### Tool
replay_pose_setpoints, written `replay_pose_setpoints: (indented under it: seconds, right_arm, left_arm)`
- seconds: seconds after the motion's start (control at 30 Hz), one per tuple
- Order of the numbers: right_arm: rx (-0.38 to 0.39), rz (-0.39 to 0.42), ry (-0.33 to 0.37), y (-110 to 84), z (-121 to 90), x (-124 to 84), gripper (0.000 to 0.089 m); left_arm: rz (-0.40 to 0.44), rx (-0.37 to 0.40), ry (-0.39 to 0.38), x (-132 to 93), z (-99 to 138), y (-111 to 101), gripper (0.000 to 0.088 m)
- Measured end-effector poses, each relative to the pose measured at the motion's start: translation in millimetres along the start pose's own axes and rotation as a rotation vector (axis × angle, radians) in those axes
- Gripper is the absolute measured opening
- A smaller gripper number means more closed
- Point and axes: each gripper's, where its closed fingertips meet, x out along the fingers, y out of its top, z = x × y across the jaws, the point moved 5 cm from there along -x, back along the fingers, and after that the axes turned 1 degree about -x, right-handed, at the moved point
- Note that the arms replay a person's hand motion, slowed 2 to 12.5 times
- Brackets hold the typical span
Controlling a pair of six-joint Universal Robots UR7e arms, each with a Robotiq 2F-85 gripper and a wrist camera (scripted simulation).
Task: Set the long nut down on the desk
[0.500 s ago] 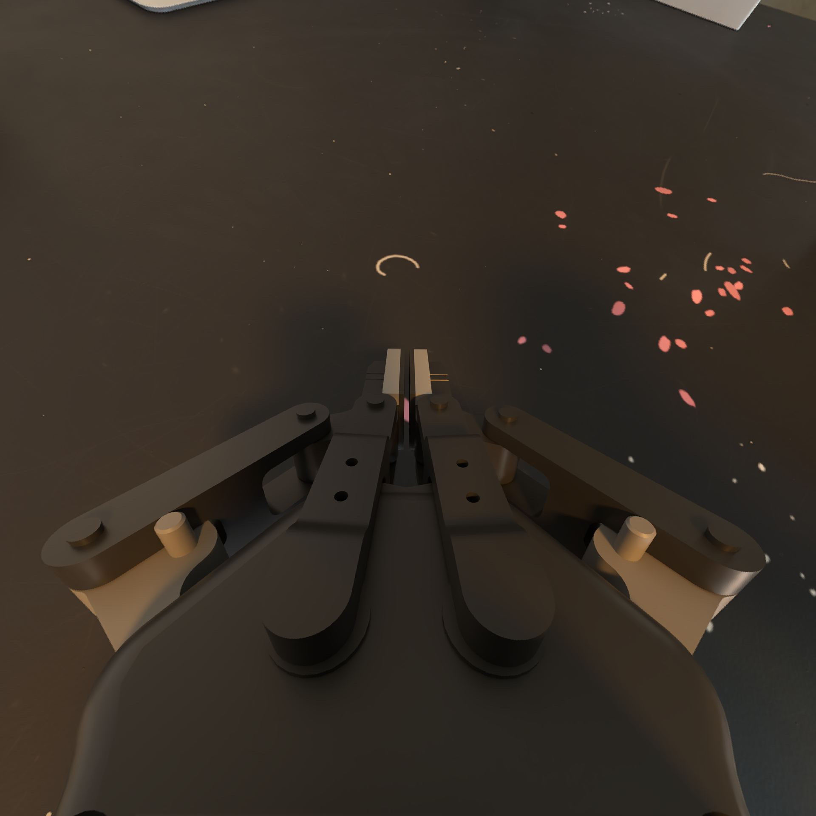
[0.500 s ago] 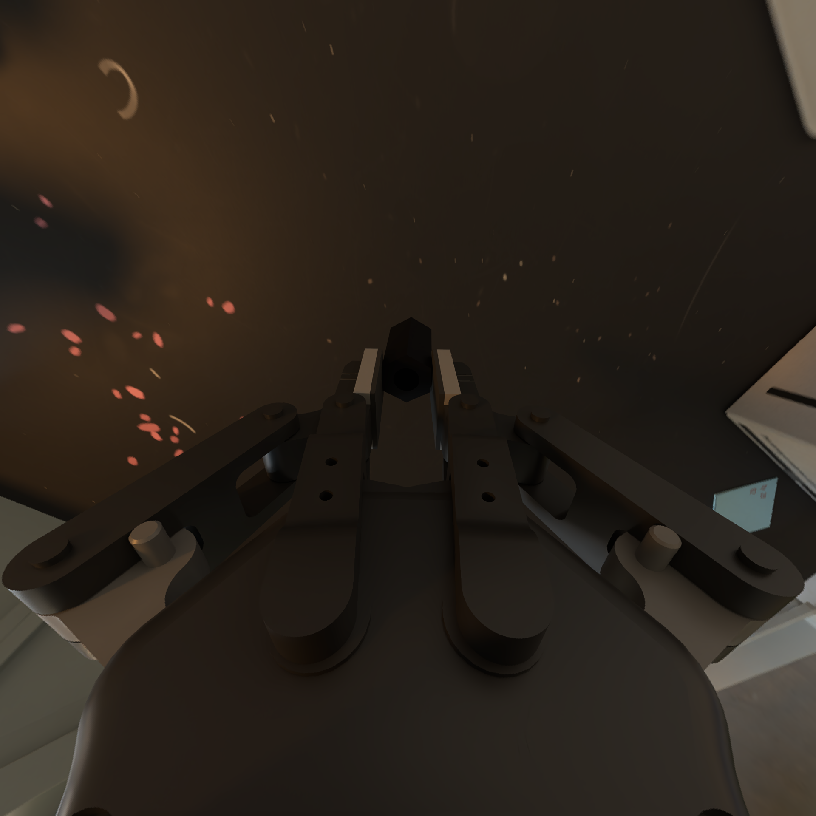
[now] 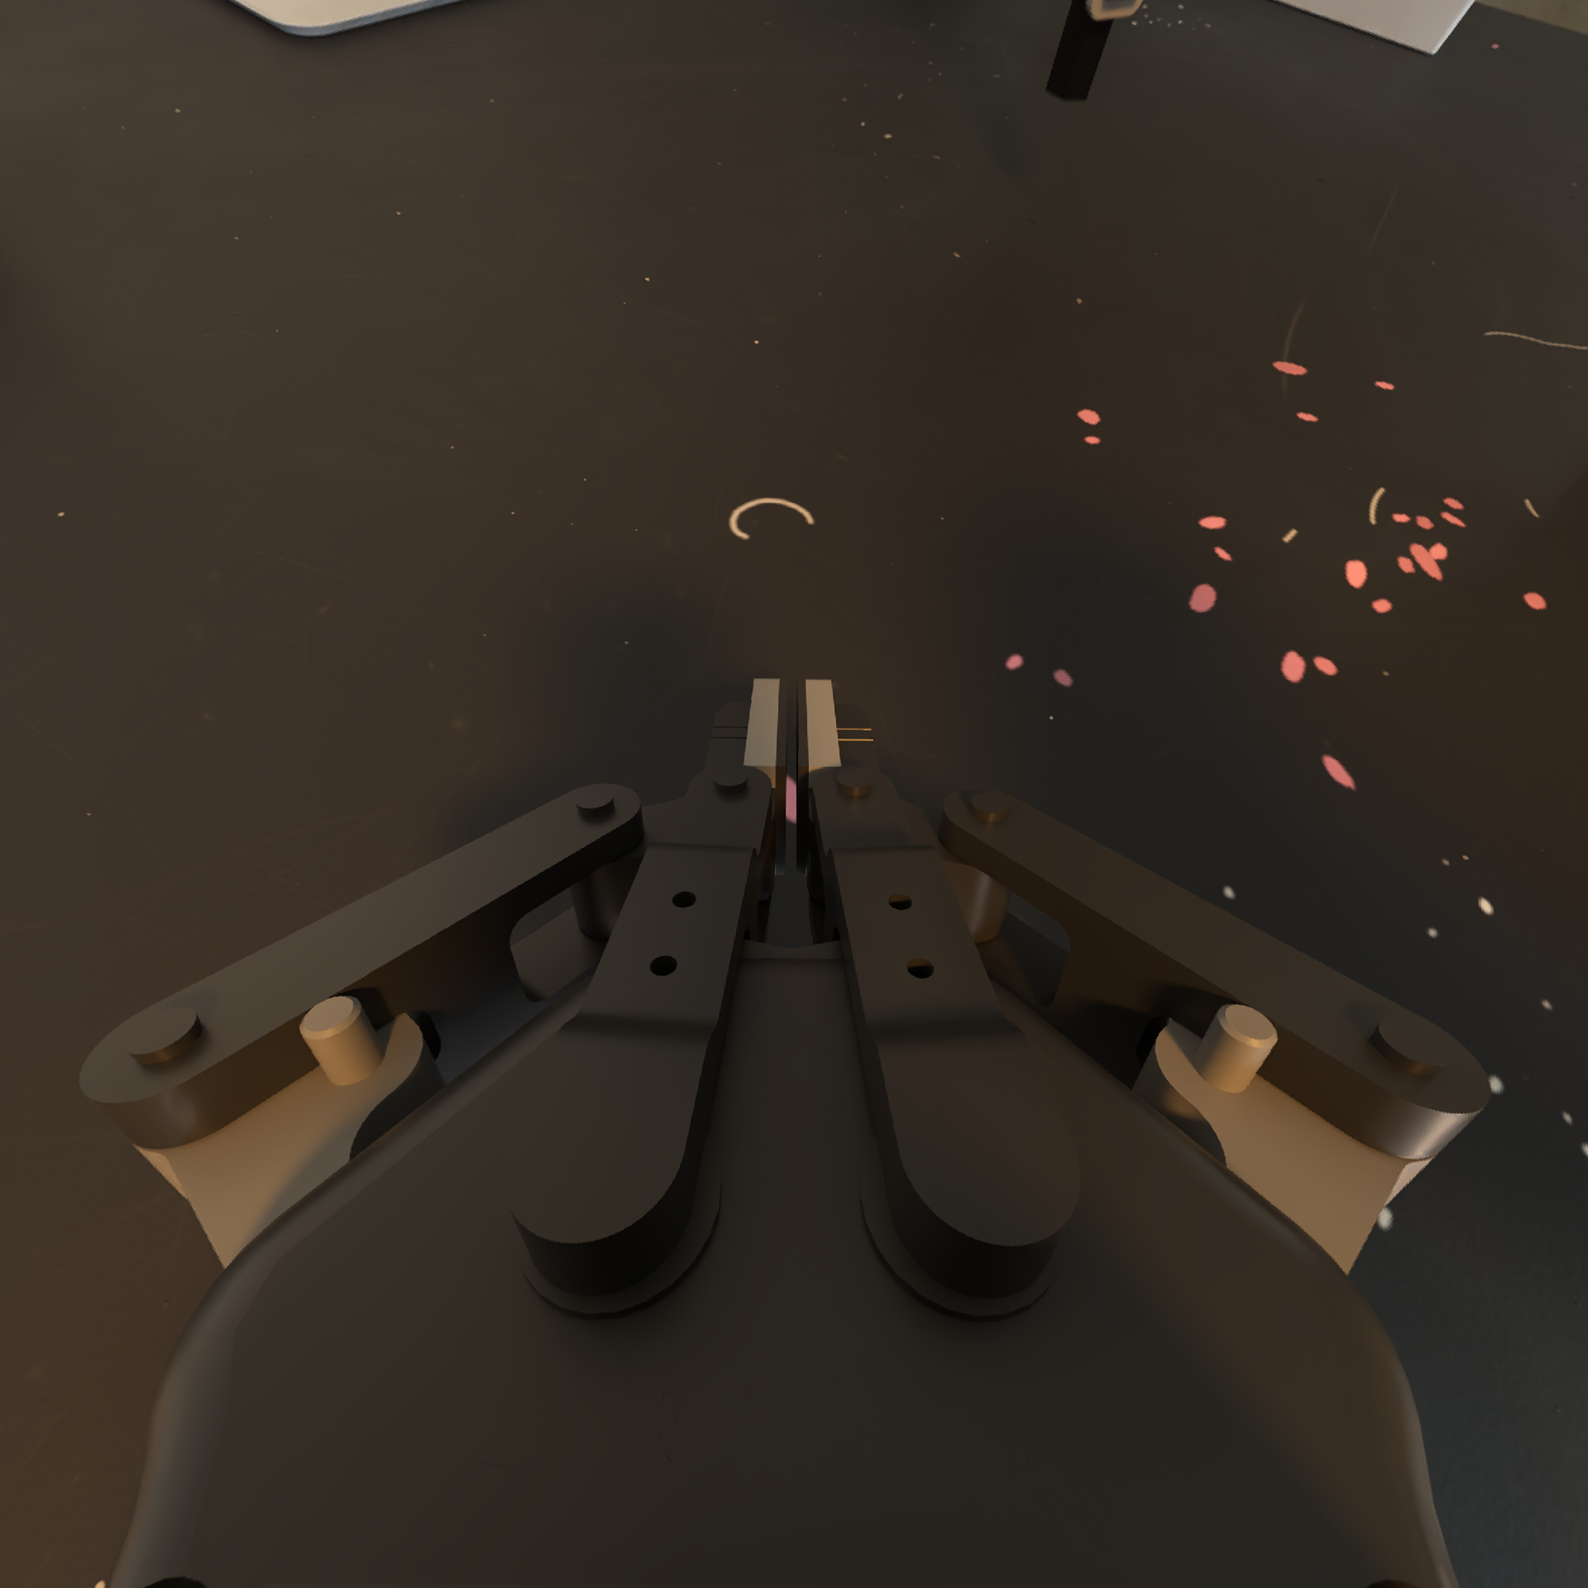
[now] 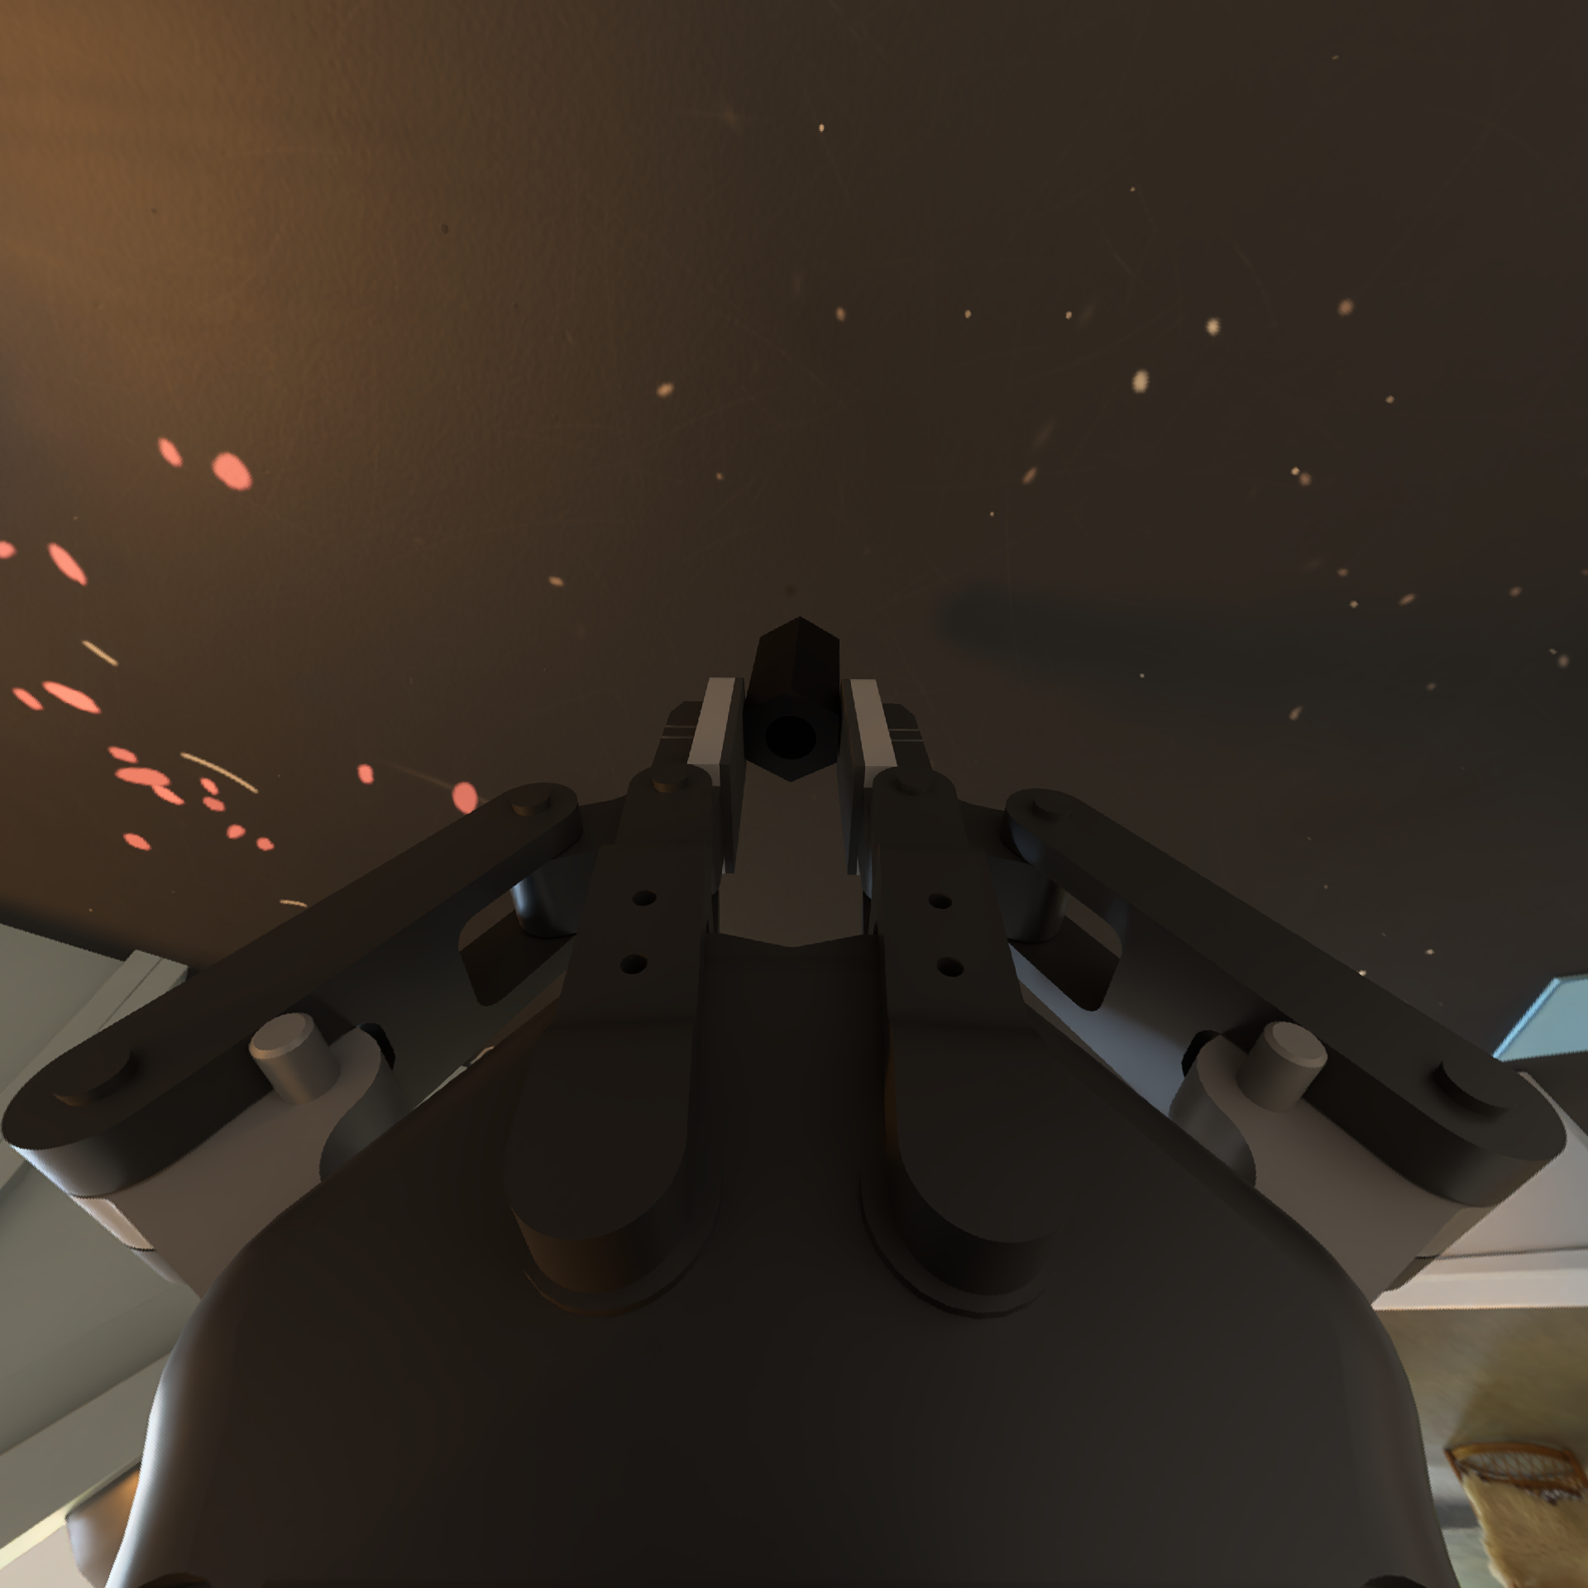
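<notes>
the right claw [image 4: 790,730] pinches the nut [image 4: 792,700] across its flats at 12 o'clock above the counter [image 4: 859,344]; judged small, rigid, light, smooth-sided, liable to roll; left claw [image 3: 792,717] pressed together, empty.

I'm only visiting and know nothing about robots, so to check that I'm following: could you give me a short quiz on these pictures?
1. Fill the gap: the black nut shows a round ____ at its near end.
2. True or false: the left jaws hold the nut.
3. The specks on the desk are: A green, B pink, C blue.
Key: 1 hole; 2 false, the right jaws hold it and the left jaws are shut on nothing; 3 B.
</notes>
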Motion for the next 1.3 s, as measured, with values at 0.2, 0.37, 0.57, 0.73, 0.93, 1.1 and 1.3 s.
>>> replay_pose_setpoints:
  seconds: [0.2, 0.37, 0.57, 0.73, 0.93, 1.1, 1.3]
  right_arm:
    - [0.023, -0.026, 0.001, 10.3, 10, 22, 0.0195]
    - [0.058, -0.016, 0.018, 15.8, 15, 35, 0.0195]
    - [0.101, -0.001, 0.03, 15.4, 17, 45, 0.0195]
    - [0.133, 0.024, 0.021, 12.6, 18, 44, 0.0197]
    - [0.15, 0.049, 0.004, 4.9, 17, 37, 0.0289]
    - [0.15, 0.051, -0.014, -5.6, 14, 32, 0.0275]
    - [0.147, 0.005, -0.053, -21.6, 13, 36, 0.0179]
  left_arm:
    - [0.002, 0.001, -0.002, 0, 0, 0, 0.002]
    - [0.001, 0.005, -0.002, -1, -1, 0, 0.0021]
    - [0.001, 0.004, -0.01, 0, 0, 0, 0.0021]
    - [-0.002, 0.008, -0.014, 0, 0, 0, 0.0022]
    - [-0.002, 0.01, -0.016, 0, 1, 0, 0.0022]
    - [-0.001, 0.01, -0.016, 0, 1, 0, 0.002]
    - [-0.001, 0.01, -0.016, 0, 1, 0, 0.002]
